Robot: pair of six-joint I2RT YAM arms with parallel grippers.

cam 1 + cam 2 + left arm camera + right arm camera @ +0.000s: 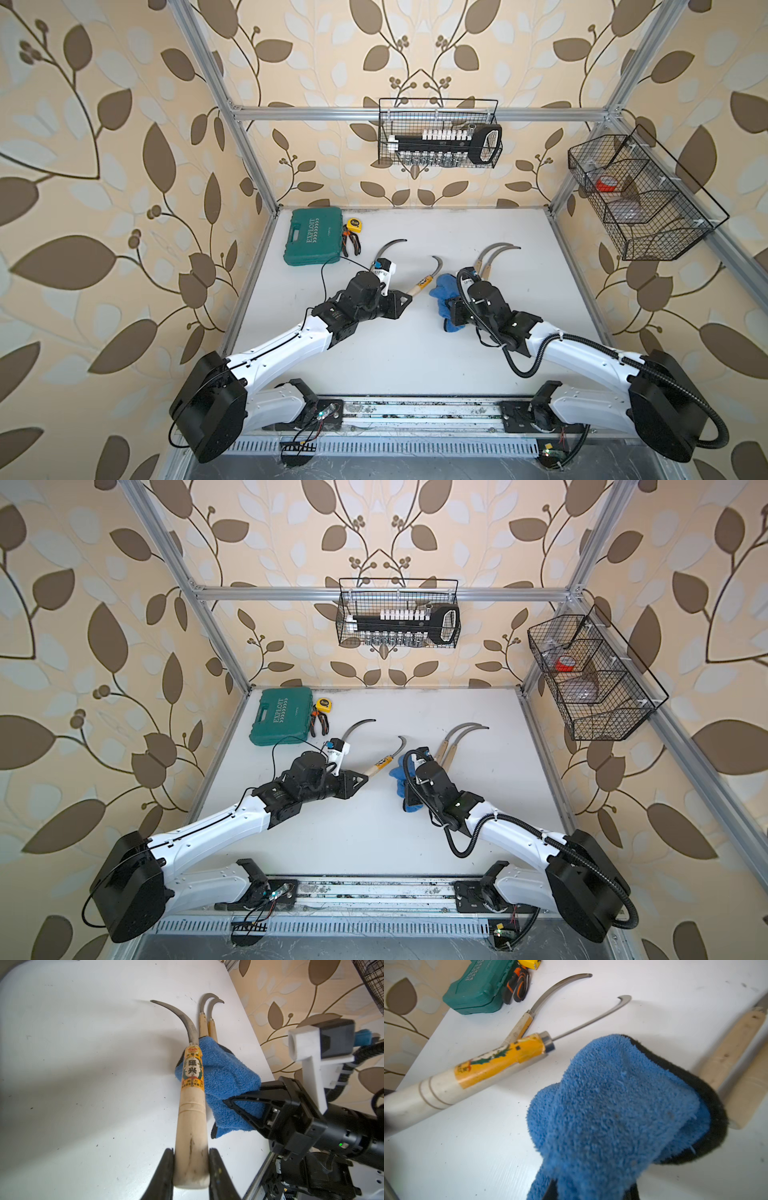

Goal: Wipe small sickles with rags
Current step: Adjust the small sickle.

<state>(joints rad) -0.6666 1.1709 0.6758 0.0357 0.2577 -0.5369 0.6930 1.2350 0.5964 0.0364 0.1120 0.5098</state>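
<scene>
Gripped side by side: sickle (192, 1105) and cloth (224, 1076)
Clamps sickle's handle end in left gripper (191, 1154), pinches blue cloth in right gripper (228, 1103) just beside it; two more sickles (203, 1026) behind cloth, fourth sickle (521, 1026) near green case (477, 987).

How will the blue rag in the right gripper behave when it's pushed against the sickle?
Probably floppy: the blue rag hangs in soft folds from the right gripper. Its thick pile likely drags rather than slides on the held sickle, so it may bunch.
</scene>
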